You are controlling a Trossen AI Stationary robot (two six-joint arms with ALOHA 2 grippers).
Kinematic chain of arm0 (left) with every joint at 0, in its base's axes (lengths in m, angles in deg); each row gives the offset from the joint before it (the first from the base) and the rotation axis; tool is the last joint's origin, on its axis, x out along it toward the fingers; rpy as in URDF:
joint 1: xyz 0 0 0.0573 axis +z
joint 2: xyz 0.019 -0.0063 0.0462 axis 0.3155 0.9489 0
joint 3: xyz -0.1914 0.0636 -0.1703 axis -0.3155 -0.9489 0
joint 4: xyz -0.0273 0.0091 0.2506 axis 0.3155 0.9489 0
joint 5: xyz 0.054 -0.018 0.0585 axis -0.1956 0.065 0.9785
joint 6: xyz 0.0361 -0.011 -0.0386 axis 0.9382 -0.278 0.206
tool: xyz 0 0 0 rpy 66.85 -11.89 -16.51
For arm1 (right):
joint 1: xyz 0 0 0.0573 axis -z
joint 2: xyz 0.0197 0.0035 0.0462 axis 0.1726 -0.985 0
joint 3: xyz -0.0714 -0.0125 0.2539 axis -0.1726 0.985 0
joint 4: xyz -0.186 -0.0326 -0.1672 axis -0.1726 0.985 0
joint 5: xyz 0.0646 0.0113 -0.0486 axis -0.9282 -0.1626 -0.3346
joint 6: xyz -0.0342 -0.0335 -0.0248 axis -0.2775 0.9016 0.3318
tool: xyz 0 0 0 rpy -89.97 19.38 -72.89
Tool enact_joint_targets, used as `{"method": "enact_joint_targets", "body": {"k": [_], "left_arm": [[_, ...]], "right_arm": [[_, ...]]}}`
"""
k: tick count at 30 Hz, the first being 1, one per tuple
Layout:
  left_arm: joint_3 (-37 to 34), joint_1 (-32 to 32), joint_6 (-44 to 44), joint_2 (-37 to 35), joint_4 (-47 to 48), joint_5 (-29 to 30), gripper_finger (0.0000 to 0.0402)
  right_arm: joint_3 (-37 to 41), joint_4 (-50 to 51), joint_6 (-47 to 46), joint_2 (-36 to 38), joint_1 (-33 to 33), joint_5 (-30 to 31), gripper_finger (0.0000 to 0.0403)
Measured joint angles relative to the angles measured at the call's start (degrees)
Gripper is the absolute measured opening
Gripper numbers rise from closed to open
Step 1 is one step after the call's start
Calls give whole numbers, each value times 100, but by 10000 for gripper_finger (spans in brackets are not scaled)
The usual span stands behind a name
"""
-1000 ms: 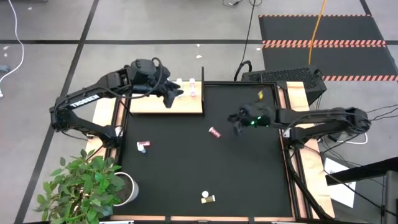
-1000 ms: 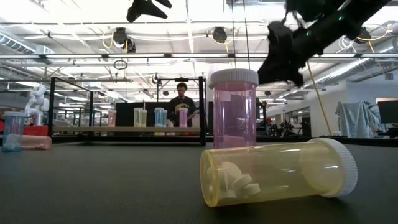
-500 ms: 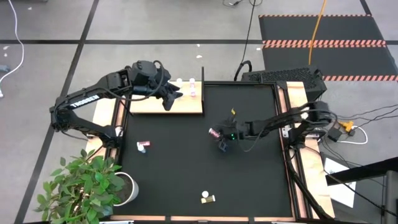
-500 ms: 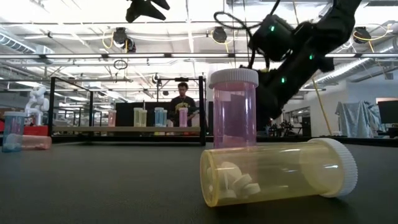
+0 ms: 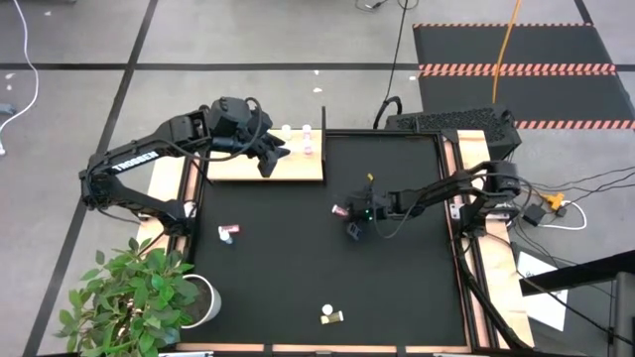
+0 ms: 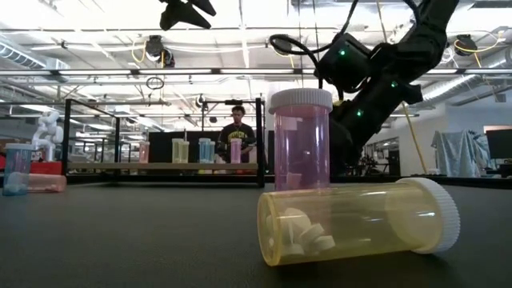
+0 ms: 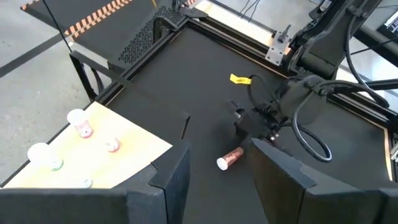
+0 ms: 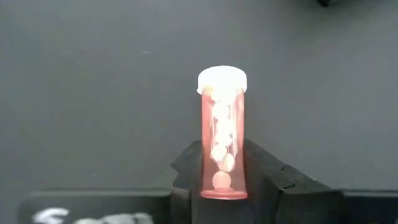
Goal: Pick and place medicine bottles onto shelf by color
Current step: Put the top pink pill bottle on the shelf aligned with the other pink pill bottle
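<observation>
A pink medicine bottle [image 8: 222,134] with a white cap lies on the black mat [image 5: 397,288] near its middle, and my right gripper [image 8: 224,177] is shut on it; the high view shows the pair [image 5: 342,211] too. My left gripper [image 5: 276,154] hovers open and holds nothing above the pale wooden shelf [image 5: 263,167], where several small bottles [image 5: 308,139] stand. A pink and blue pair [image 5: 226,234] lies at the mat's left. At the near edge a pink bottle [image 6: 300,136] stands upright behind a lying yellow one [image 6: 360,220]. My right gripper pinches the pink bottle's body near its base end [image 8: 222,183] between its two fingers [image 8: 189,165]. The fingers slant down from the table's right side and lie along the bottle, whose cap [image 8: 222,79] points away from them. The bottle lies on the mat.
A raised dark frame [image 5: 448,228] borders the mat. A yellow tag [image 7: 239,79] is attached to my right arm, near its gripper. A potted plant [image 5: 139,293] stands off the near left corner. Bare mat lies between the middle and the near edge.
My right gripper has come down and toward the table's left, from above the mat's right half to the pink bottle in the middle, where it now sits low around it. The bottle has stayed where it lay.
</observation>
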Motion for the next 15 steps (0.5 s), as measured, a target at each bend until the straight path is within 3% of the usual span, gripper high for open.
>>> {"method": "enact_joint_targets", "body": {"k": [4, 11, 15], "left_arm": [[0, 0, 56, -35, 4, -19, 161], [10, -94, 657, -179, -532, -89, 161], [11, -376, 1589, -131, -1278, -826, 161]], "right_arm": [[14, -236, 13, 560, 16, -132, 75], [6, -1759, 1150, 1760, 8, -994, 105], [5, -2607, 1904, 1995, 71, -1256, 98]]}}
